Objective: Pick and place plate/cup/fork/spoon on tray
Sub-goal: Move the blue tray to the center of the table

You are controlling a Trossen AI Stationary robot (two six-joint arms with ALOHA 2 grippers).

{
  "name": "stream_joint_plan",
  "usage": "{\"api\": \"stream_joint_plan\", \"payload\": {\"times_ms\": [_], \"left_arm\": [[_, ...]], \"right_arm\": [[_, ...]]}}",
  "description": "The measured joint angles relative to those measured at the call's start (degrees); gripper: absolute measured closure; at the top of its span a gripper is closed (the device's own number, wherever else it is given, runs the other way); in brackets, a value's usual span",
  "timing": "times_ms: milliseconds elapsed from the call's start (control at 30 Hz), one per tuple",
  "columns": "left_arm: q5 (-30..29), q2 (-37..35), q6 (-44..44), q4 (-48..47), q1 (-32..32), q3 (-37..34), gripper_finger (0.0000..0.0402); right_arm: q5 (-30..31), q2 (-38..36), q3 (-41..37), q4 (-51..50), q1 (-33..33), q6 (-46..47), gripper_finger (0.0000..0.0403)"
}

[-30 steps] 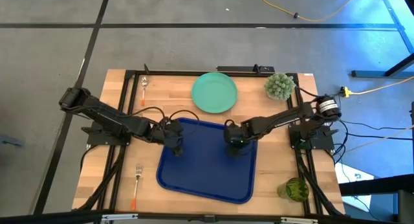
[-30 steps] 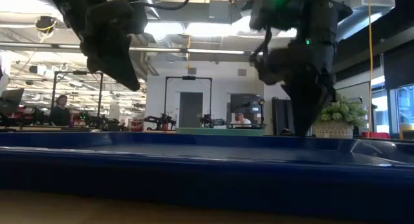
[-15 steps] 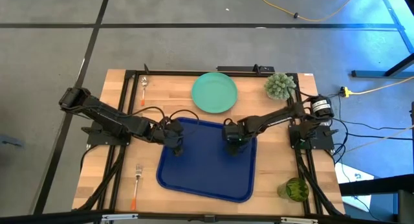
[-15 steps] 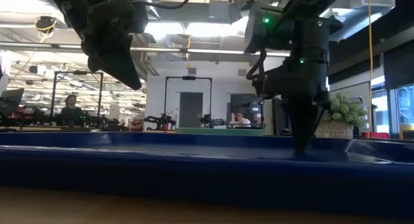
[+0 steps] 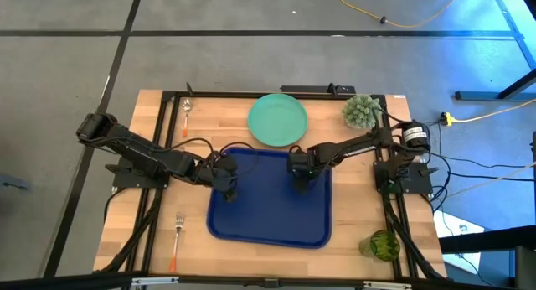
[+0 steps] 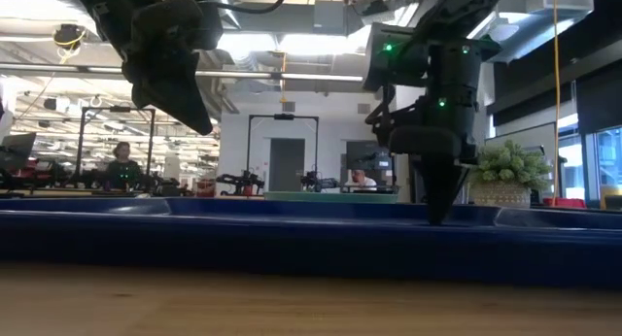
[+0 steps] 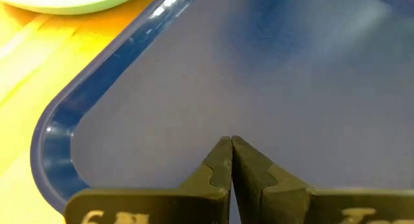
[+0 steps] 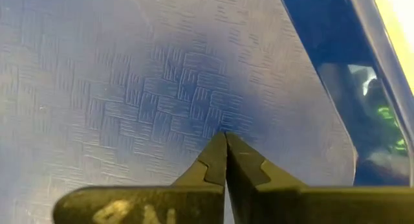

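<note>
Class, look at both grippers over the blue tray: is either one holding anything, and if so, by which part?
Nothing is held. The left gripper and the right gripper both have their fingers shut together on nothing, over the tray.

no readable text, labels or signs

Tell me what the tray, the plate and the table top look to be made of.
Tray: probably moulded plastic, dark blue, with a woven-pattern texture on the floor and a glossy rounded rim that catches highlights.
Plate: smooth mint-green, an even matte colour; likely plastic, though glazed ceramic cannot be ruled out.
Table: light wood, butcher-block style, with visible strips and grain.
</note>
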Motion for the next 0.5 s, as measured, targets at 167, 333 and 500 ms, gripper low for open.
{"api": "stream_joint_plan", "payload": {"times_ms": [167, 333, 500], "left_arm": [[0.0, 0.0, 0.0, 0.0, 0.0, 0.0, 0.0401], [0.0, 0.0, 0.0, 0.0, 0.0, 0.0, 0.0401], [0.0, 0.0, 0.0, 0.0, 0.0, 0.0, 0.0401]], "right_arm": [[1.2, 0.0, 0.0, 0.0, -1.4, -2.3, 0.0399], [1.9, 0.1, -0.1, 0.2, -2.2, -4.8, 0.0399], [2.0, 0.1, -0.1, 0.3, -2.1, -8.9, 0.0399]]}}
